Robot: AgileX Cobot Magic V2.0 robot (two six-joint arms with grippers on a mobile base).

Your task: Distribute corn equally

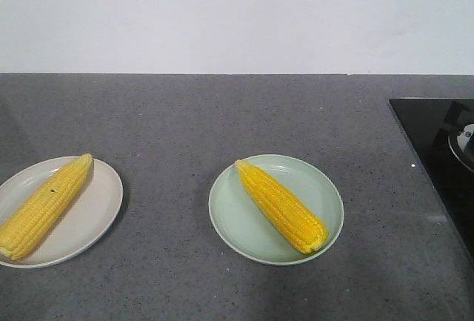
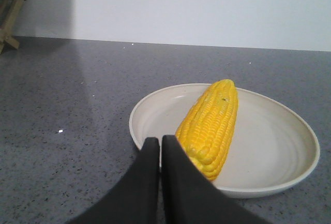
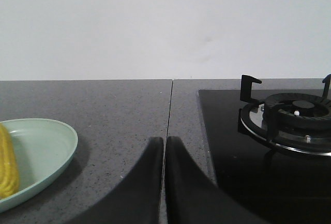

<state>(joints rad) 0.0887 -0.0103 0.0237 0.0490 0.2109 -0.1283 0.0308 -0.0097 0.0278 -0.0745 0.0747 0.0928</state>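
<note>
I am looking over a wide grey tabletop (image 1: 222,113) with a black cooktop (image 1: 437,150) set in at its right edge, its gas burner (image 3: 295,118) showing in the right wrist view. Two plates are sitting well apart — a cream plate (image 1: 100,202) at the left and a pale green plate (image 1: 237,221) near the middle. Each is carrying one corn cob: the left cob (image 1: 46,206) is lying diagonally across the cream plate, the right cob (image 1: 281,206) diagonally across the green one, so I am judging the split already even.

My left hand (image 2: 159,146) is hovering just before the cream plate, fingers pressed together and gripping nothing; my right hand (image 3: 164,149) is likewise closed and empty, over bare tabletop between the green plate and the cooktop.

The risk I am watching for is a careless nudge — the left hand is sitting close to the cob's thick end, and pushing forward could roll it off the shallow rim.
</note>
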